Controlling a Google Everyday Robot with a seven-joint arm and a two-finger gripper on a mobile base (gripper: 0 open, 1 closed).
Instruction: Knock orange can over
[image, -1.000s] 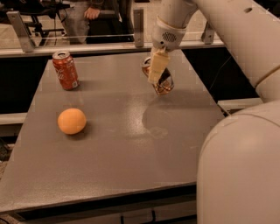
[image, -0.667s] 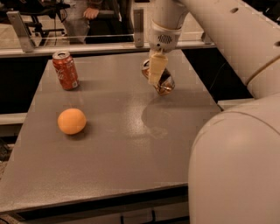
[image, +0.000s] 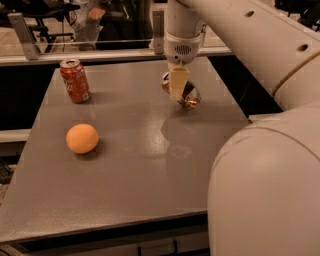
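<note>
The orange can (image: 192, 98), coppery brown with pale markings, is at the far right of the grey table (image: 135, 170). It looks tipped over on its side, running diagonally. It is partly hidden behind my gripper (image: 177, 85). The gripper hangs straight down from the white arm (image: 183, 30), right over and in front of the can's left part, at or very near it.
A bright red can (image: 75, 80) stands upright at the far left. A round orange fruit (image: 82, 138) lies at the left middle. My bulky white arm body (image: 270, 190) fills the right foreground. A rail and glass (image: 100, 50) run behind the table.
The arm and gripper have shifted slightly left over the can. The can stays in about the same place and pose. The red can and the fruit have not moved.
</note>
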